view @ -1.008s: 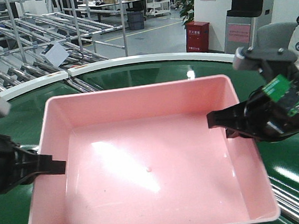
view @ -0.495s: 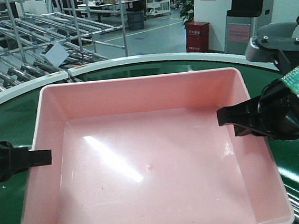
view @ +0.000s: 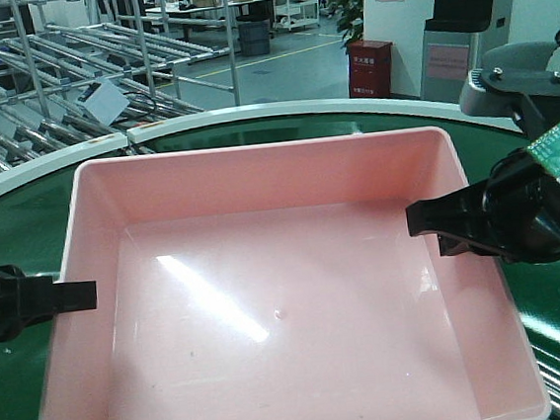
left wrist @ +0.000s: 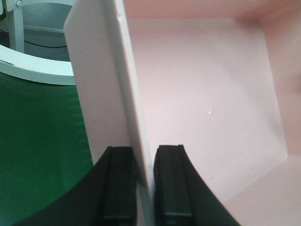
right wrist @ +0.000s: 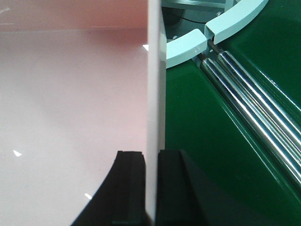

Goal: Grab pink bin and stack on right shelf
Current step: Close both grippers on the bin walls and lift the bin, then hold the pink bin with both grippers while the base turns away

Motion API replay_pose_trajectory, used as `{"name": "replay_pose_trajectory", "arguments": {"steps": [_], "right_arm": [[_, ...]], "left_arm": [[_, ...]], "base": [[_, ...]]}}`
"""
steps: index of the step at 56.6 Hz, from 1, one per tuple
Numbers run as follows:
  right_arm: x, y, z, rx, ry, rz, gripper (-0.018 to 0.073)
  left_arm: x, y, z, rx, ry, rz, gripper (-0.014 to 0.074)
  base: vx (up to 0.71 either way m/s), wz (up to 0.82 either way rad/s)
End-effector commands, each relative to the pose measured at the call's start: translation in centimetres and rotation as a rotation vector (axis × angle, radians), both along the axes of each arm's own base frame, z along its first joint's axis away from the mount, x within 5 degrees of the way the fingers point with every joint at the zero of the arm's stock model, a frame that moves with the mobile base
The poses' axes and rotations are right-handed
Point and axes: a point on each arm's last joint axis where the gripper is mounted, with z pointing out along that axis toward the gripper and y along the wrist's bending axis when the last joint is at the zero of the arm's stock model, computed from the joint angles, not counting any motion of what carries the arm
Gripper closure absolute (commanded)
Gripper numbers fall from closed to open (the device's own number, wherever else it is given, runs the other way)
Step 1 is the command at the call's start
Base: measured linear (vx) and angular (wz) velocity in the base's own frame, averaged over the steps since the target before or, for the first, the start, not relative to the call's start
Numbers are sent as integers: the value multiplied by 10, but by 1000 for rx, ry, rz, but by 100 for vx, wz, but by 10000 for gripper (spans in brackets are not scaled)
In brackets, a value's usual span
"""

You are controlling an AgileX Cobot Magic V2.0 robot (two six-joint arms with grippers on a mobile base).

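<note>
The pink bin fills the front view, held above a green belt and tilted slightly toward the camera. My left gripper is shut on its left wall, one finger inside and one outside, as the left wrist view shows: gripper, bin. My right gripper is shut on the right wall in the same way, with the wall pinched between the black fingers in the right wrist view: gripper, bin. The bin holds nothing. The right shelf is out of view.
A glossy green curved belt with a white outer rim lies under the bin. Steel rollers run along its right side. Silver tube roller racks stand at the back left, and a red cabinet beyond.
A second ago the bin was lower and farther away; it has come up and toward the camera with both grippers holding it. Over the last half second nothing has moved.
</note>
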Motion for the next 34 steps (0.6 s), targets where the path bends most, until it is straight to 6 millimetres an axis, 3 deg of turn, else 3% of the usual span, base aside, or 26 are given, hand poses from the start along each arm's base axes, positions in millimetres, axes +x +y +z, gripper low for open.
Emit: {"name": "replay_pose_trajectory", "arguments": {"steps": [1, 34], "right_arm": [[-7, 0, 28, 69, -153, 21, 571], [-5, 1, 27, 67, -148, 21, 571]], "left_arm": [[-9, -5, 21, -87, -69, -14, 596], [-9, -5, 20, -86, -68, -15, 596]], "base": [[0, 0], [-7, 2]]}}
